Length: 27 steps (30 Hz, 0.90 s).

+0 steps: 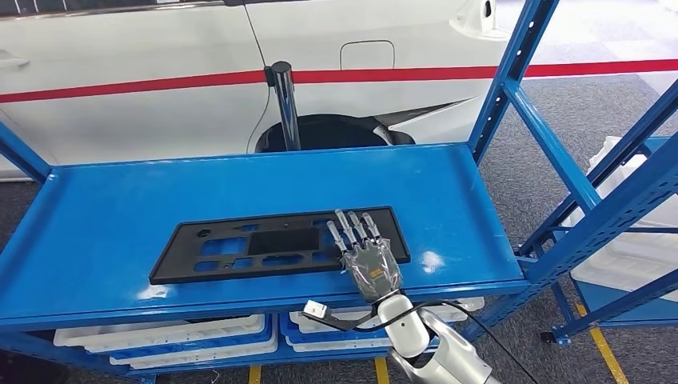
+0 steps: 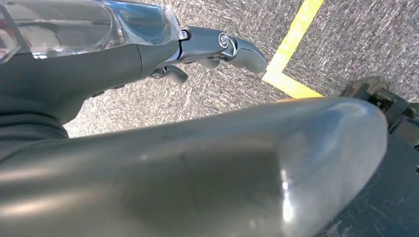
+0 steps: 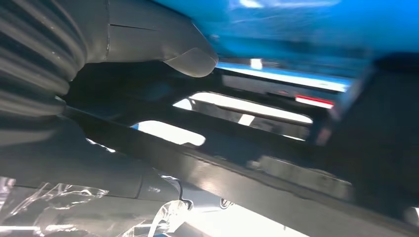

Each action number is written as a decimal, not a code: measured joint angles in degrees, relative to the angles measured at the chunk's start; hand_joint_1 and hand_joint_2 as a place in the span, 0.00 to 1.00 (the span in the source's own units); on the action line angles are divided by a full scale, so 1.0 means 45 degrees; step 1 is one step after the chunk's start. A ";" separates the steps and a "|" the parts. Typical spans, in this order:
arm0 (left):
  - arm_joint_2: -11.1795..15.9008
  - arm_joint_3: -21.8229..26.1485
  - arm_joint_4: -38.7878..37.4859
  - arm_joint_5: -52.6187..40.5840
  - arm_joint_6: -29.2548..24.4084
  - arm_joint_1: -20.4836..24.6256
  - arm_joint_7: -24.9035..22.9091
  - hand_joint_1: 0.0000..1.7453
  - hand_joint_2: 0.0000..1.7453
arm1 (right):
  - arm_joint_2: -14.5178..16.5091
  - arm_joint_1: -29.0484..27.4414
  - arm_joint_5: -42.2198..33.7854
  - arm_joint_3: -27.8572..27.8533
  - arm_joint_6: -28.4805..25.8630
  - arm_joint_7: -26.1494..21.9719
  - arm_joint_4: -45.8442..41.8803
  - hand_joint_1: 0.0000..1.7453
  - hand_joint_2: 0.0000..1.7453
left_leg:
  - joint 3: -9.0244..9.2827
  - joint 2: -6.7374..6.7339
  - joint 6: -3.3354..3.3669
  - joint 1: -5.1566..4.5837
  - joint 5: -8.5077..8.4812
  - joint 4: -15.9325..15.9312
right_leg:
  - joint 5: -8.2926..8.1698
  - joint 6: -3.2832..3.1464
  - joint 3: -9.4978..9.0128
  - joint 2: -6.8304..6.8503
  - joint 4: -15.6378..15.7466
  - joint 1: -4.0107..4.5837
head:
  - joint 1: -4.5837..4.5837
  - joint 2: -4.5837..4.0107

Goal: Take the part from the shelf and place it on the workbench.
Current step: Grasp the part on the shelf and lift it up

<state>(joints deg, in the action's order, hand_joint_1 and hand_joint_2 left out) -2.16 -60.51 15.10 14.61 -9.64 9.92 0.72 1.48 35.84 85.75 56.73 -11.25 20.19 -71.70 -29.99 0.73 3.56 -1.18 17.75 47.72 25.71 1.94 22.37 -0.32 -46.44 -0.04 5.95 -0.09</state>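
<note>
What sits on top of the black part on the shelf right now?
The right hand lies on the black part's right end, fingers extended flat. The area beneath the palm is covered, so any grip cannot be seen.

no readable text, labels or numbers anywhere

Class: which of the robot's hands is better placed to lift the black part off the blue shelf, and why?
The right. The right hand already lies on the near right end of the black part on the blue shelf. The left hand hangs over the floor.
</note>
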 joint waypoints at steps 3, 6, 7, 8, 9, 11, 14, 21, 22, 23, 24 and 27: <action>0.0000 0.0011 0.0000 0.0013 0.0010 0.0005 0.0001 0.00 0.00 | -0.0038 0.0061 -0.0006 -0.0171 0.0004 0.0073 0.0122 0.00 1.00 | 0.0000 -0.0001 0.0000 0.0000 0.0000 0.0001 | -0.0001 0.0000 0.0000 0.0000 0.0000 0.0000 | 0.0000 0.0001; 0.0000 0.0017 0.0000 0.0013 0.0027 0.0009 0.0001 0.00 0.00 | -0.0063 0.0127 -0.0010 -0.0284 -0.0027 0.0113 0.0264 0.00 1.00 | 0.0003 -0.0001 0.0000 0.0000 0.0000 0.0001 | 0.0000 0.0000 -0.0001 0.0000 0.0000 0.0000 | 0.0000 0.0001; 0.0000 0.0018 0.0000 0.0013 0.0028 0.0011 0.0001 0.00 0.00 | -0.0064 0.0137 -0.0011 -0.0320 -0.0052 0.0124 0.0304 0.00 1.00 | 0.0004 -0.0001 0.0000 0.0000 0.0000 0.0001 | 0.0000 0.0000 -0.0002 0.0000 0.0000 0.0000 | 0.0000 0.0001; 0.0000 0.0019 0.0000 0.0013 0.0029 0.0014 0.0001 0.00 0.00 | -0.0066 0.0141 -0.0011 -0.0350 -0.0077 0.0133 0.0340 0.01 1.00 | 0.0005 -0.0001 0.0000 0.0000 0.0000 0.0000 | 0.0000 0.0000 -0.0002 0.0000 0.0000 0.0000 | 0.0000 0.0001; 0.0000 0.0021 0.0000 0.0013 0.0028 0.0018 0.0001 0.00 0.00 | -0.0066 0.0143 -0.0011 -0.0373 -0.0101 0.0135 0.0375 0.05 1.00 | 0.0006 -0.0001 0.0000 0.0001 0.0000 0.0000 | 0.0000 0.0000 -0.0003 0.0000 0.0000 0.0000 | 0.0000 0.0001; 0.0000 0.0022 0.0000 0.0013 0.0023 0.0022 0.0001 0.00 0.00 | -0.0066 0.0143 -0.0015 -0.0396 -0.0151 0.0135 0.0438 0.55 1.00 | 0.0010 -0.0001 0.0000 0.0001 0.0000 -0.0001 | 0.0000 0.0000 -0.0006 0.0000 0.0000 0.0001 | 0.0000 0.0001; 0.0000 0.0026 0.0000 0.0013 0.0016 0.0026 0.0003 0.00 0.00 | -0.0066 0.0143 -0.0130 -0.0410 -0.0185 0.0080 0.0516 1.00 1.00 | 0.0018 -0.0002 0.0000 0.0003 0.0000 -0.0001 | 0.0000 -0.0001 -0.0014 -0.0001 0.0000 0.0001 | 0.0000 0.0002; 0.0000 0.0030 0.0000 0.0002 -0.0026 0.0027 0.0006 0.00 0.00 | -0.0080 0.0141 -0.0271 -0.0477 -0.0265 -0.0065 0.0571 1.00 1.00 | 0.0028 -0.0002 -0.0003 0.0003 -0.0002 -0.0002 | 0.0000 -0.0002 -0.0023 -0.0001 0.0000 0.0001 | 0.0000 0.0000; 0.0000 0.0032 0.0000 -0.0002 -0.0036 0.0028 0.0006 0.00 0.00 | -0.0090 0.0140 -0.0273 -0.0479 -0.0291 -0.0068 0.0576 1.00 1.00 | 0.0028 -0.0002 -0.0004 0.0003 -0.0003 -0.0002 | -0.0001 -0.0003 -0.0024 -0.0001 0.0000 0.0001 | 0.0000 0.0001; 0.0000 0.0033 0.0000 -0.0009 -0.0049 0.0029 0.0006 0.00 0.00 | -0.0101 0.0140 -0.0272 -0.0479 -0.0323 -0.0069 0.0579 1.00 1.00 | 0.0028 -0.0002 -0.0005 0.0003 -0.0003 -0.0001 | -0.0001 -0.0003 -0.0024 -0.0001 0.0000 0.0000 | 0.0000 0.0002; 0.0000 0.0034 0.0000 -0.0017 -0.0064 0.0031 0.0006 0.00 0.00 | -0.0115 0.0139 -0.0271 -0.0479 -0.0364 -0.0070 0.0583 1.00 1.00 | 0.0029 -0.0002 -0.0006 0.0003 -0.0004 -0.0001 | -0.0001 -0.0003 -0.0025 -0.0001 0.0000 0.0000 | 0.0000 0.0002; 0.0000 0.0035 0.0000 -0.0040 -0.0114 0.0035 0.0013 0.00 0.00 | -0.0169 0.0132 -0.0288 -0.0481 -0.0515 -0.0071 0.0584 1.00 1.00 | 0.0030 -0.0001 -0.0006 0.0003 -0.0004 0.0000 | -0.0001 -0.0003 -0.0027 -0.0001 0.0001 -0.0001 | 0.0000 0.0000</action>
<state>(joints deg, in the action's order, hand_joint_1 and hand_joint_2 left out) -2.16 -60.35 15.10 14.43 -10.15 10.07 0.78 0.72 36.44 84.45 54.57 -13.57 19.87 -69.07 -29.86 0.72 3.53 -1.16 17.73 47.72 25.71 1.93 22.25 -0.32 -46.44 -0.04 5.95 -0.09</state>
